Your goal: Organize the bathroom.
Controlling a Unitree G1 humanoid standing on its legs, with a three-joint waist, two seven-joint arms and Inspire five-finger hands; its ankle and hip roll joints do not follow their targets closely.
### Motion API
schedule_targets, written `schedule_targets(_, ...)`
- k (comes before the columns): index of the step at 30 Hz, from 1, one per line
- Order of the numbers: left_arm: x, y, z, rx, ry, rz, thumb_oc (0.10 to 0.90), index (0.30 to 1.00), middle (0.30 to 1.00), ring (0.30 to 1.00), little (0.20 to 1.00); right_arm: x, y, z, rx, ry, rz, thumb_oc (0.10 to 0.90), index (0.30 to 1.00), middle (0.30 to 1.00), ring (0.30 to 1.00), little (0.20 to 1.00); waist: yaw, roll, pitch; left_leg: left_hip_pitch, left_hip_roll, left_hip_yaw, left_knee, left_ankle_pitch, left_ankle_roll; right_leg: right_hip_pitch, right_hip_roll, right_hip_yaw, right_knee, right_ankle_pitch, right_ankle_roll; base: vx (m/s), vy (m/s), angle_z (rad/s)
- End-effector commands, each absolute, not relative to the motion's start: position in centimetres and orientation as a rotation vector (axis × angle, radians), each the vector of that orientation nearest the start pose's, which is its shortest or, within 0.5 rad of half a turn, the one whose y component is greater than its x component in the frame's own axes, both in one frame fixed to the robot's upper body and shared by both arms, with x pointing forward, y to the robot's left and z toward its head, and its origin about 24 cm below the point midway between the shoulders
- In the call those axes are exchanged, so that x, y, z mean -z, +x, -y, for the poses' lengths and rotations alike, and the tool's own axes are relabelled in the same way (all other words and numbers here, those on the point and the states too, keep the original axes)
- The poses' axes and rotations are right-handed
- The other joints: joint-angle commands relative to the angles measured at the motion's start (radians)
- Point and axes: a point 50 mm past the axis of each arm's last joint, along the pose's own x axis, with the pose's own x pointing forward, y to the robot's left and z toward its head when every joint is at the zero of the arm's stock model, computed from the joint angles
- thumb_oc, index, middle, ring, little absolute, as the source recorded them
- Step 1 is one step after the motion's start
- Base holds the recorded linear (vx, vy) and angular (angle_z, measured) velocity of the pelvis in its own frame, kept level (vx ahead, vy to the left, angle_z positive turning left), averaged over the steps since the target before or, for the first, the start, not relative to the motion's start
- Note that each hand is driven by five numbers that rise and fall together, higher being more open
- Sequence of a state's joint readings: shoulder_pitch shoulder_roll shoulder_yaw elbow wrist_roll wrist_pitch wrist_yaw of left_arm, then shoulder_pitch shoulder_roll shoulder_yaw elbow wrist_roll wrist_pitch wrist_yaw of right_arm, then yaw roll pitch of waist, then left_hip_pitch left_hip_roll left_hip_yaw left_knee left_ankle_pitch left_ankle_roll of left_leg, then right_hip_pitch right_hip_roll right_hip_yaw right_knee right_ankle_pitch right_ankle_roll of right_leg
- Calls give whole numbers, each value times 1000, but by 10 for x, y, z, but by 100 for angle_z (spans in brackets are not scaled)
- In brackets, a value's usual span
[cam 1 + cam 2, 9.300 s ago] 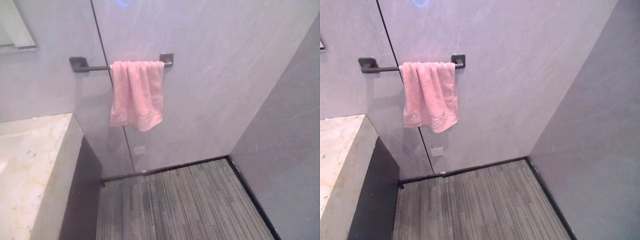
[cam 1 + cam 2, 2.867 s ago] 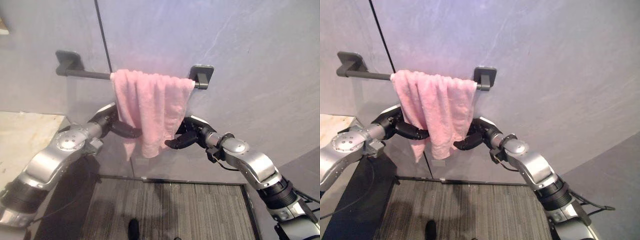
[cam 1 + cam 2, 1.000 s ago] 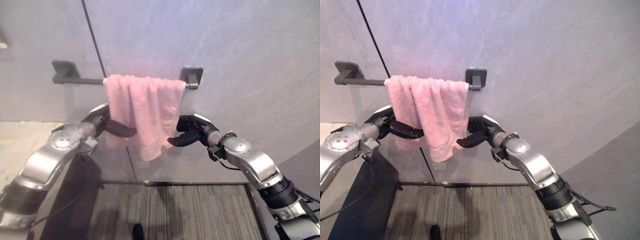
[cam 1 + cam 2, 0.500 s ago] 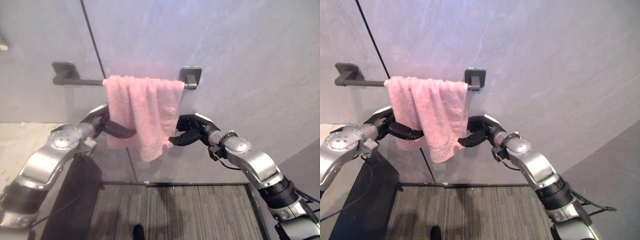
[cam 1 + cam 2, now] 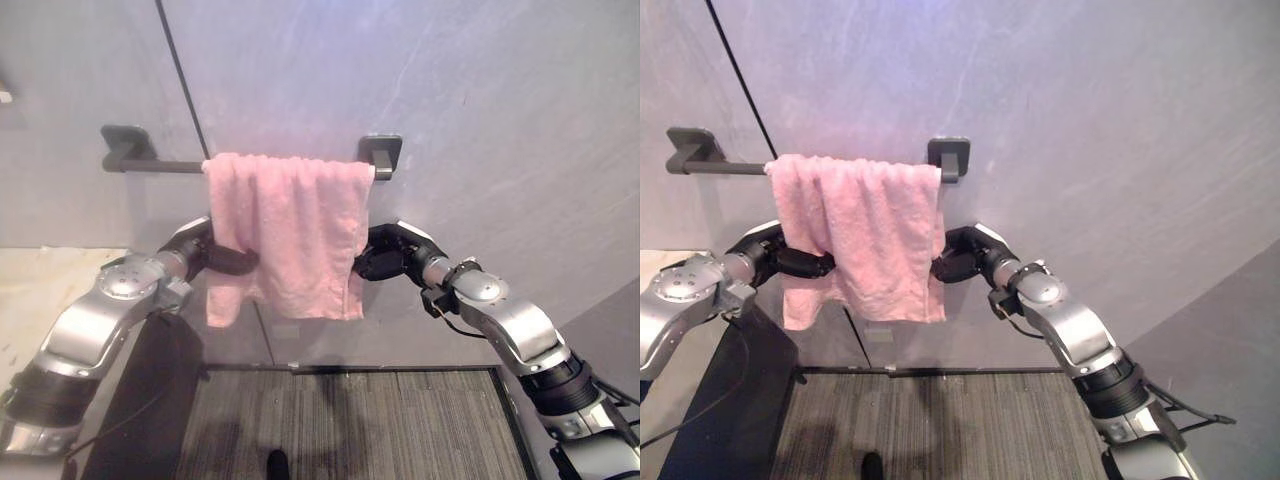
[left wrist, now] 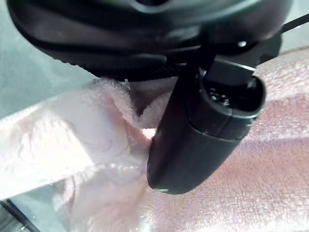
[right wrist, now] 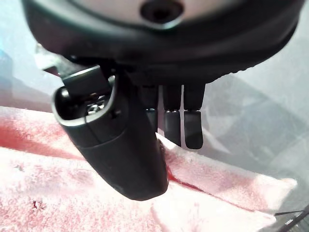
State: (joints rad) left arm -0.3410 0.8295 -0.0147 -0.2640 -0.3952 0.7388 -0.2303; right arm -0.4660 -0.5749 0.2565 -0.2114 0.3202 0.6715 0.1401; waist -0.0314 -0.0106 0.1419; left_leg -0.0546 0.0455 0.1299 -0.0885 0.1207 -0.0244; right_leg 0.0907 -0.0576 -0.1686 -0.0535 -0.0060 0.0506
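Pink towel draped over the wall bar, pinched at either side edge by left hand and right hand.

A pink towel is draped over a dark wall rail, its side edges pinched by the left hand and right hand.

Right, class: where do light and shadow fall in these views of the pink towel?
Left eye view: a faint bright patch on the wall above the towel rail; the pink towel shows soft fold shadows. Right wrist view: the right robot hand throws a dark shadow on the towel beside its thumb.
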Motion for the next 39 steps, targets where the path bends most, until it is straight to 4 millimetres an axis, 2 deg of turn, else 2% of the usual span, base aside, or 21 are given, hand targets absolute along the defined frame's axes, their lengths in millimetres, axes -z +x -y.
schedule_targets(1,-207,300,-257,68,450,-49,400,300,300,300,300,-196,318,148,-369,-398,104,400,300,300,300,300,-3,18,-111,94,74,60,42,-130,-50,-49,-68,42,51,-37,139,0,0,0)
schedule_targets(4,-208,298,-265,-10,447,-39,400,300,300,300,300,-193,318,149,-363,-393,98,400,300,300,300,300,1,17,-113,93,72,57,44,-131,-49,-48,-68,41,51,-37,138,11,-5,0)
schedule_targets(5,-209,297,-273,-80,437,-32,400,300,300,300,300,-191,319,148,-356,-391,93,400,300,300,300,300,5,16,-113,92,71,54,45,-131,-49,-45,-68,40,50,-37,137,0,0,0)
schedule_targets(7,-209,296,-274,-87,434,-32,400,300,300,300,300,-191,319,148,-355,-391,92,400,300,300,300,300,6,15,-113,92,71,54,46,-131,-49,-45,-68,40,50,-37,137,0,0,0)
schedule_targets(10,-208,288,-295,-217,411,-33,400,300,300,300,300,-189,318,151,-339,-391,82,400,300,300,300,300,17,14,-109,85,69,45,50,-131,-49,-46,-67,39,51,-40,133,0,0,0)
schedule_targets(15,-200,276,-311,-265,381,-57,400,300,300,300,300,-187,314,153,-336,-397,69,400,300,300,300,300,29,15,-105,81,67,35,54,-131,-49,-45,-65,38,55,-43,127,1,-1,-1)
schedule_targets(35,-196,270,-321,-320,409,-58,400,300,300,300,300,-179,315,144,-383,-418,38,400,300,300,300,300,40,19,-102,75,62,26,64,-134,-47,-45,-64,46,59,-48,122,0,0,0)
schedule_targets(37,-197,270,-322,-334,410,-51,400,300,300,300,300,-179,315,144,-387,-424,41,400,300,300,300,300,40,19,-101,75,62,26,65,-135,-47,-45,-64,46,59,-48,122,5,0,7)
schedule_targets(39,-201,267,-327,-424,346,-1,400,300,300,300,300,-177,315,142,-391,-430,39,400,300,300,300,300,43,18,-100,76,61,23,64,-136,-46,-44,-64,48,59,-49,122,11,-1,18)
